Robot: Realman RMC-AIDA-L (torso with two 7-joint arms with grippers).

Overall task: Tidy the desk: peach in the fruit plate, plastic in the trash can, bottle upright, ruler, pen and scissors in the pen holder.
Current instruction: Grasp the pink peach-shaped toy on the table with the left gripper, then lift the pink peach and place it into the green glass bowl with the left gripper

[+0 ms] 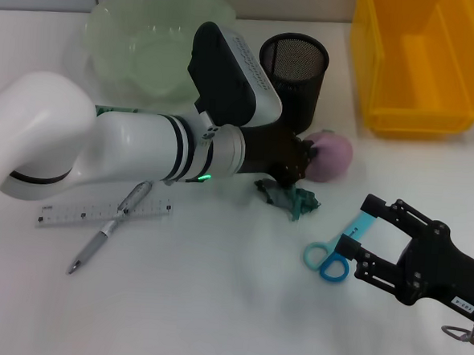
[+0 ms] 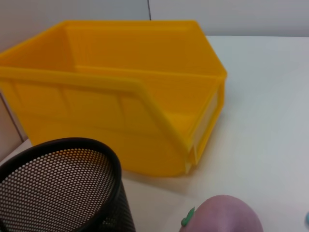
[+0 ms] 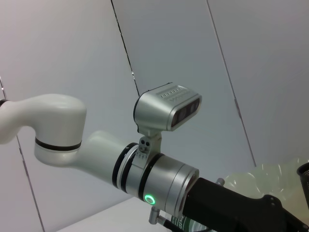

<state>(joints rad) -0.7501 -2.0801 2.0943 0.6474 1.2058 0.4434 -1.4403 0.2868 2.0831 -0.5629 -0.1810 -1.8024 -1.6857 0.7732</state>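
Note:
My left gripper (image 1: 292, 179) is low at the left side of the pink peach (image 1: 328, 156), closing on it, by the crumpled green plastic (image 1: 289, 199). The peach (image 2: 222, 215) also fills the near edge of the left wrist view. Blue scissors (image 1: 333, 254) lie at the tips of my right gripper (image 1: 360, 227), which is open around their cyan blade end. The ruler (image 1: 106, 214) and grey pen (image 1: 109, 228) lie crossed at the front left. The black mesh pen holder (image 1: 295, 64) stands behind the peach. The bottle is almost wholly hidden behind my left arm.
The pale green fruit plate (image 1: 149, 39) sits at the back left. The yellow trash can (image 1: 421, 64) stands at the back right, close to the pen holder (image 2: 63, 188). My left arm (image 1: 142, 151) stretches across the desk's middle.

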